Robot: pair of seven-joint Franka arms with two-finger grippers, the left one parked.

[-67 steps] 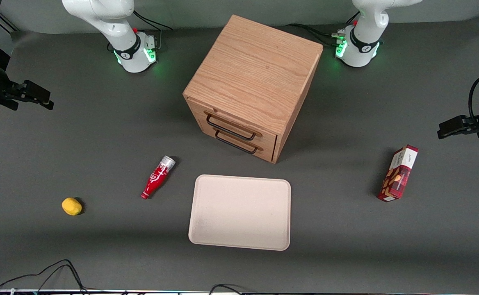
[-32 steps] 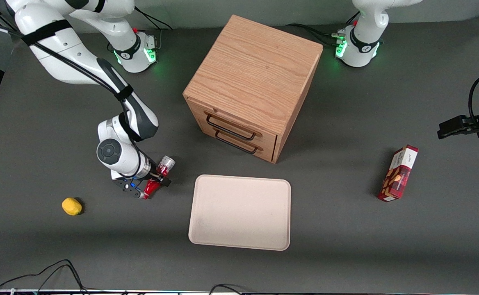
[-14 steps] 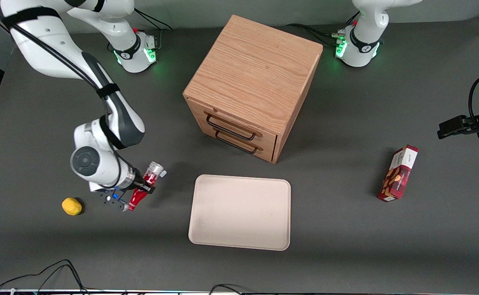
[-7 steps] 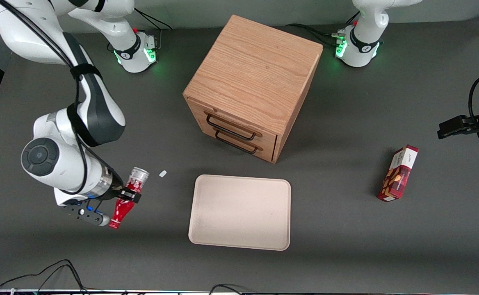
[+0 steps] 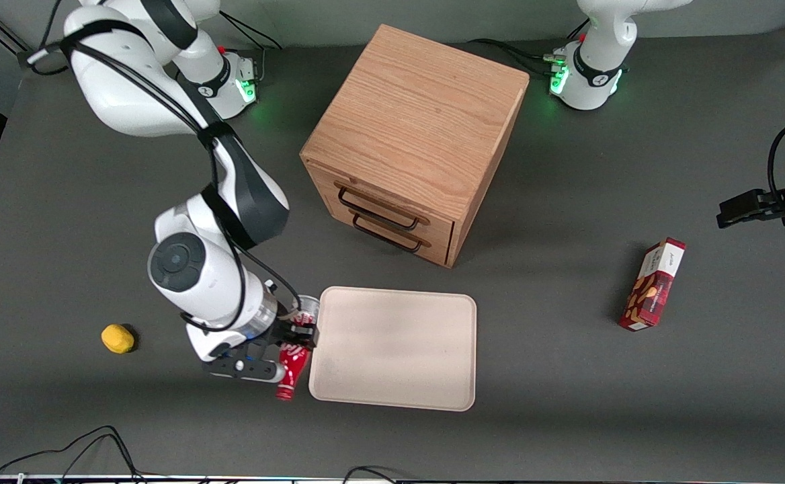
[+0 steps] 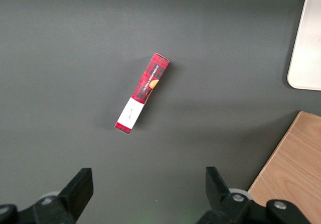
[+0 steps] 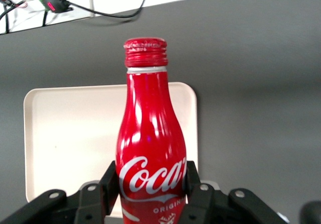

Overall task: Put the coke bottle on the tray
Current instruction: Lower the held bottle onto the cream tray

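Gripper (image 5: pixel 296 341) with fingers (image 7: pixel 193 184) pinching the coke bottle (image 5: pixel 294 366), held lifted at the tray (image 5: pixel 392 348) edge nearest the working arm. Pickup done; carrying over and release remain.

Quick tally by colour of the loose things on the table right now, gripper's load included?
Red: 2 (slim red coke bottle held in the gripper beside the tray, red rectangular snack box)
Beige: 1 (flat beige tray)
Yellow: 1 (small yellow fruit)
Wood: 1 (wooden drawer cabinet)
Total: 5
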